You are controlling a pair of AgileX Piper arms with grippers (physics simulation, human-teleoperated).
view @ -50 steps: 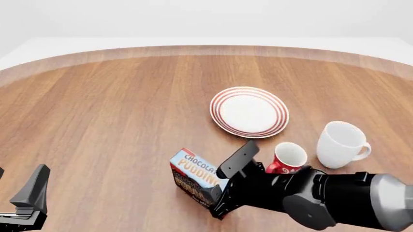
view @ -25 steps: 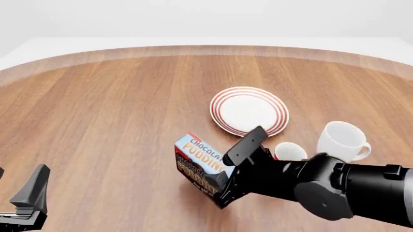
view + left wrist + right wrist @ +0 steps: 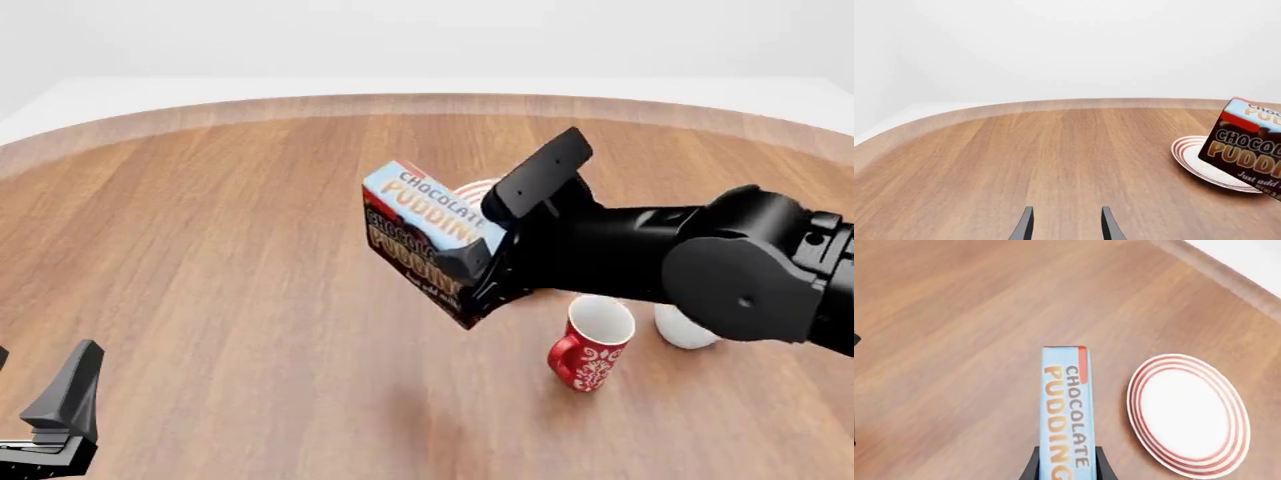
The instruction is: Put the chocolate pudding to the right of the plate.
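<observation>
The chocolate pudding (image 3: 416, 232) is a carton with a light blue top and dark brown sides. It hangs tilted in the air, with my right gripper (image 3: 489, 243) shut on it. In the front view it is in front of the plate's left edge. Only a sliver of the red-ringed plate (image 3: 471, 187) shows behind the fingers there. In the right wrist view the carton (image 3: 1066, 405) stands edge-on between the fingers, and the plate (image 3: 1187, 412) lies on the table beside it. My left gripper (image 3: 60, 418) stays low at the near left, open and empty (image 3: 1066, 226). Its view also shows the carton (image 3: 1247, 147) and the plate (image 3: 1191, 159).
A red patterned mug (image 3: 587, 345) stands upright below my right arm. A plain white mug (image 3: 683, 330) is partly hidden behind that arm. The wooden table (image 3: 227, 250) has a curved far edge.
My right gripper has lifted the carton off the table and carried it up and away from me, toward the plate. The arm now covers most of the plate. The left arm has not moved.
</observation>
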